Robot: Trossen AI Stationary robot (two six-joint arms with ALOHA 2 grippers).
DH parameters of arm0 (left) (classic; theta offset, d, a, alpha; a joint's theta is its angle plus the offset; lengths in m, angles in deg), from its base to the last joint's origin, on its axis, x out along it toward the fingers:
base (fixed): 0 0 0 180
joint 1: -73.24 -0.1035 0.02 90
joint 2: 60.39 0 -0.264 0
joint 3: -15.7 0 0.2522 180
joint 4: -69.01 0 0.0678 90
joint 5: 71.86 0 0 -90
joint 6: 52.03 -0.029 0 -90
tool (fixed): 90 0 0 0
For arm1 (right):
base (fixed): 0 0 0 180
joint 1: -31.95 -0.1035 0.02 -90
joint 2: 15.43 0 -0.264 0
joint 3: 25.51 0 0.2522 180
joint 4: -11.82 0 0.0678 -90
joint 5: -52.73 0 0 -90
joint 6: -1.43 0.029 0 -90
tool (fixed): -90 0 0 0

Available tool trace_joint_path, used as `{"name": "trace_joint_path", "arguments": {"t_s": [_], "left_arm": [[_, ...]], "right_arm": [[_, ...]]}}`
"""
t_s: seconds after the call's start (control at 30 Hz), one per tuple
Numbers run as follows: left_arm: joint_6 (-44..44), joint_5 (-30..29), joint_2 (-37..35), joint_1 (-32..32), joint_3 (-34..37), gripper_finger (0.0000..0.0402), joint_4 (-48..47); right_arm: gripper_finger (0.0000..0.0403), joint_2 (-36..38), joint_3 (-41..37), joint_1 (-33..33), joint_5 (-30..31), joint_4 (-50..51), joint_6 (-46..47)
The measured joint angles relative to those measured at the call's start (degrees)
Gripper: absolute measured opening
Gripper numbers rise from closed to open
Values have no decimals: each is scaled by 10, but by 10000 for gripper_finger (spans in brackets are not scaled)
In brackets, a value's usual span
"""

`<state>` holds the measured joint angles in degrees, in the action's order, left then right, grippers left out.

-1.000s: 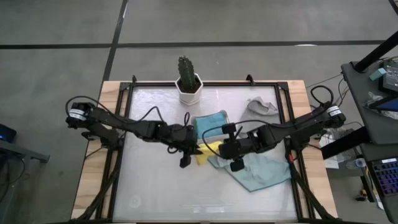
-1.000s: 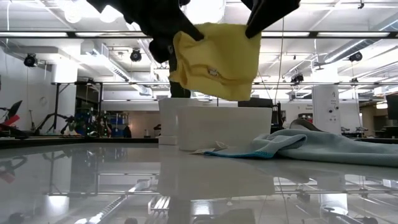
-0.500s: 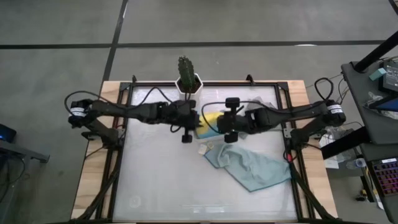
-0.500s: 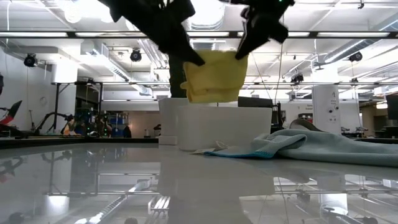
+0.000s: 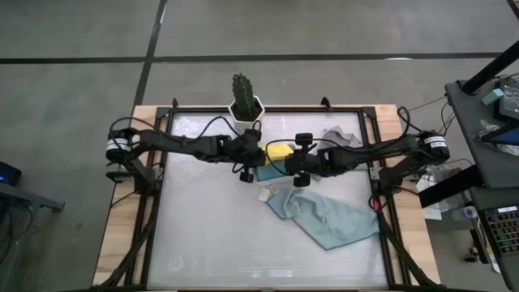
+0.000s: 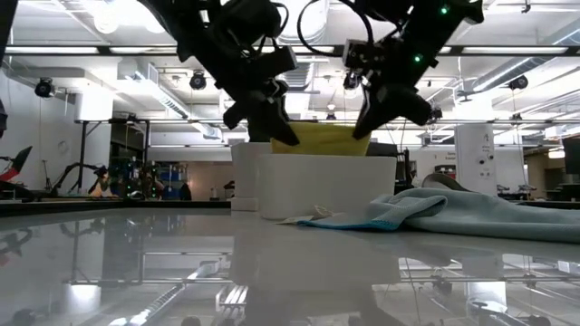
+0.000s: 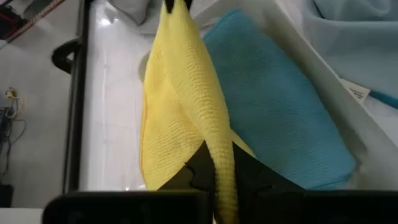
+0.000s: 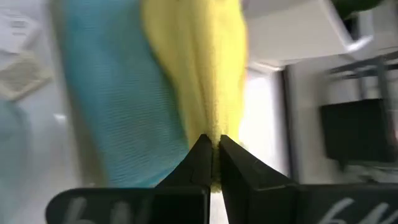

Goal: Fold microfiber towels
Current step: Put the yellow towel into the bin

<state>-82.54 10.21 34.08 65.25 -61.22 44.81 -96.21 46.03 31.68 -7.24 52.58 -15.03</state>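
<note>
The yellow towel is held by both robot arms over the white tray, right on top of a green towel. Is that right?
Not quite. The towel in the white tray under the yellow towel is blue, not green; the left wrist view shows it. Both the left gripper and right gripper do pinch the yellow one.

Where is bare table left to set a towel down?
Free: the wide strip between the left rail and the teal towel, and the near edge below it. Crowded: the back middle, where both tools hold the yellow towel over the tray by the cactus pot.
</note>
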Motion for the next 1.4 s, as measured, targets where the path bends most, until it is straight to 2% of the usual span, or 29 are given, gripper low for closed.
{"name": "trace_joint_path", "arguments": {"t_s": [0.2, 0.4, 0.6, 0.73, 0.87, 1.0, 1.23, 1.4], "left_arm": [[1, 22, 4, 15, 1, 44, -14], [23, 58, 3, 28, 2, 94, -44], [47, 61, 2, 40, 2, 148, -83], [47, 59, -2, 49, 2, 168, -96], [47, 60, -12, 53, 2, 173, -100], [48, 60, -28, 53, -3, 174, -96], [47, 50, -54, 54, -3, 171, -82], [58, -10, -43, 48, 5, 129, -6]], "right_arm": [[17, 0, -6, 0, -93, 13, 18], [66, 0, 8, 1, -148, 35, 48], [112, 0, 40, -3, -155, 101, 83], [113, 2, 65, -3, -156, 164, 112], [105, 22, 70, -3, -154, 169, 120], [88, 53, 48, 2, -146, 93, 126], [32, 60, -30, 32, -144, -139, 124], [10, 16, -75, 65, -144, -277, 115]]}}
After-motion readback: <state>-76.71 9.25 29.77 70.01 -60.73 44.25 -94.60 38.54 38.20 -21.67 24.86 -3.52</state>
